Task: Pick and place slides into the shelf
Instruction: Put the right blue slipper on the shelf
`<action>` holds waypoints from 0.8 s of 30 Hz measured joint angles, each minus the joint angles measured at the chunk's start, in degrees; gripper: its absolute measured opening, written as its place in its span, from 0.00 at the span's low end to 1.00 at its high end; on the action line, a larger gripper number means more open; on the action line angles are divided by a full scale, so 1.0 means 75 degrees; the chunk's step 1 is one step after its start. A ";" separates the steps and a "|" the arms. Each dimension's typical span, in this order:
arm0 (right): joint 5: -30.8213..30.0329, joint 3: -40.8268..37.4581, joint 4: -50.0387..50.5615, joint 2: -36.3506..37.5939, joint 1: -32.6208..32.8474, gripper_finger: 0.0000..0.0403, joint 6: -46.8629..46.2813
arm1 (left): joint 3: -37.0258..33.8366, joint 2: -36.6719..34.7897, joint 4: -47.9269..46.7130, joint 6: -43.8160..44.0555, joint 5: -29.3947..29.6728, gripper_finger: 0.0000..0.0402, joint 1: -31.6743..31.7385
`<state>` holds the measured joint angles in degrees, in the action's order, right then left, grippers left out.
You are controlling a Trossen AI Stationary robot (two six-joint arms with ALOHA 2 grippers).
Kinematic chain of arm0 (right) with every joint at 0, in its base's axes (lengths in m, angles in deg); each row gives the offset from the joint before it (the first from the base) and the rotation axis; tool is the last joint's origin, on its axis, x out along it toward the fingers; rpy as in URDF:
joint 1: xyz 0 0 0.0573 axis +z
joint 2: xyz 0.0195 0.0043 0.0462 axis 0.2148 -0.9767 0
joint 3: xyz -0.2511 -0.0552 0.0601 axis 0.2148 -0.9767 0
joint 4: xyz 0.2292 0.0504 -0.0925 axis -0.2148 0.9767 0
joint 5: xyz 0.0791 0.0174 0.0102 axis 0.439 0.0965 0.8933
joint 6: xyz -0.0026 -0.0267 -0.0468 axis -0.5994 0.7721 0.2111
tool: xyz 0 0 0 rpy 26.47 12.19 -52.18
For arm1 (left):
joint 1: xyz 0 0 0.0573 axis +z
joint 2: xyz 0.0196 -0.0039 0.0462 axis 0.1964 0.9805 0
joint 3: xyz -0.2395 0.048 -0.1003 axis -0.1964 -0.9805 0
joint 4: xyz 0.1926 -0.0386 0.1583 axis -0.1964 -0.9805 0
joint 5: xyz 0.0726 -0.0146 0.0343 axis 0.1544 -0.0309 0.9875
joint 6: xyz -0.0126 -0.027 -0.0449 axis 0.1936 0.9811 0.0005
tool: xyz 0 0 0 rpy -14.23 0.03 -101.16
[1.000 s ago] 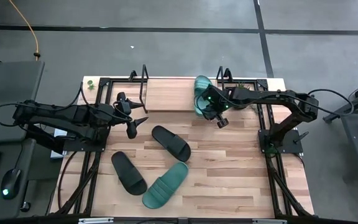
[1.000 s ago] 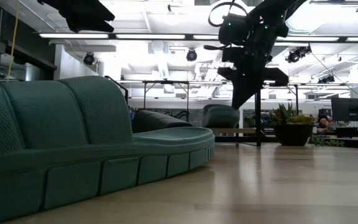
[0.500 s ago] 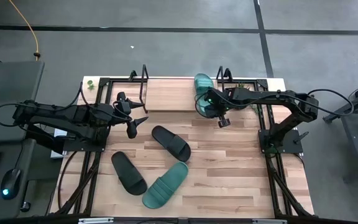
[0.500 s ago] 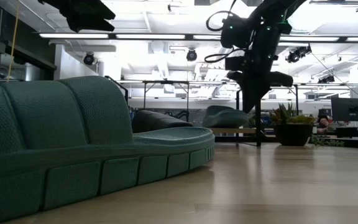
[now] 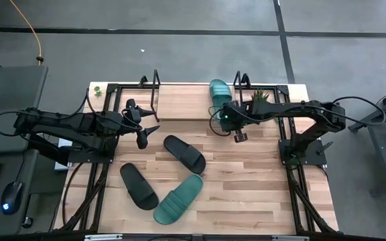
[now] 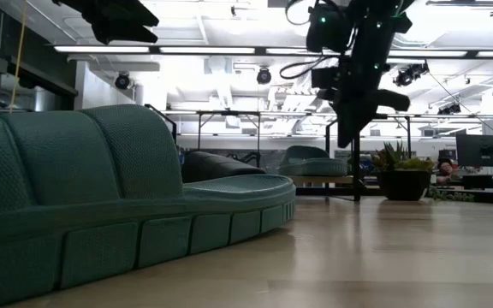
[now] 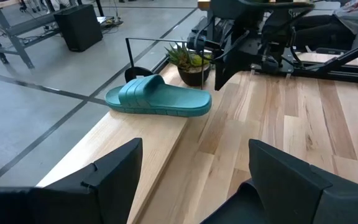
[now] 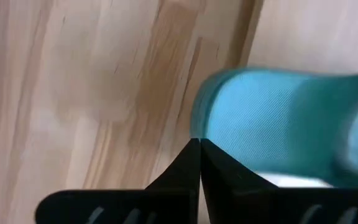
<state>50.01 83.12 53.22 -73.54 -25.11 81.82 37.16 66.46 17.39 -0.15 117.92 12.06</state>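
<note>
One teal slide (image 5: 220, 92) lies flat on its sole on the shelf's light board (image 5: 179, 100), at the board's right end, and also shows in the left wrist view (image 7: 160, 101) and the low view (image 6: 311, 161). My right gripper (image 5: 220, 119) (image 8: 196, 144) is shut and hangs just above and on the near side of that slide's heel end, touching nothing. Two black slides (image 5: 184, 152) (image 5: 138, 185) and the second teal slide (image 5: 178, 199) lie on the tabletop. My left gripper (image 5: 146, 130) (image 7: 194, 180) is open over the table's left part, near the shelf's left end.
Thin black tube frames (image 5: 156, 87) (image 5: 241, 80) stand at the shelf's ends. A small potted plant (image 5: 260, 95) sits right of the teal slide. Bare shelf board stretches left of that slide. The near teal slide (image 6: 127, 214) fills the low view's left side.
The teal slide at the shelf went from tilted under my right gripper to lying flat on the board, a little farther back. My right gripper drew away from it slightly to the right, at the same height.
</note>
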 joint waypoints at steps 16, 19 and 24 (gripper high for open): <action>-0.0799 0.0000 -0.3609 -0.0012 -0.0652 0.00 0.0686 | 0.0000 0.0000 0.0108 -0.0021 0.0000 0.68 0.0000; -0.0674 0.0000 -0.3952 -0.0012 -0.0936 0.00 0.0654 | 0.0000 0.0000 0.0110 -0.0029 0.0001 0.68 0.0000; -0.0310 0.0000 -0.4257 -0.0117 -0.1354 0.00 0.0617 | 0.0000 0.0000 0.0117 -0.0029 0.0001 0.68 0.0000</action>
<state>47.68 83.12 21.29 -74.42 -35.27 86.45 37.16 66.46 18.27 -0.37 117.93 12.06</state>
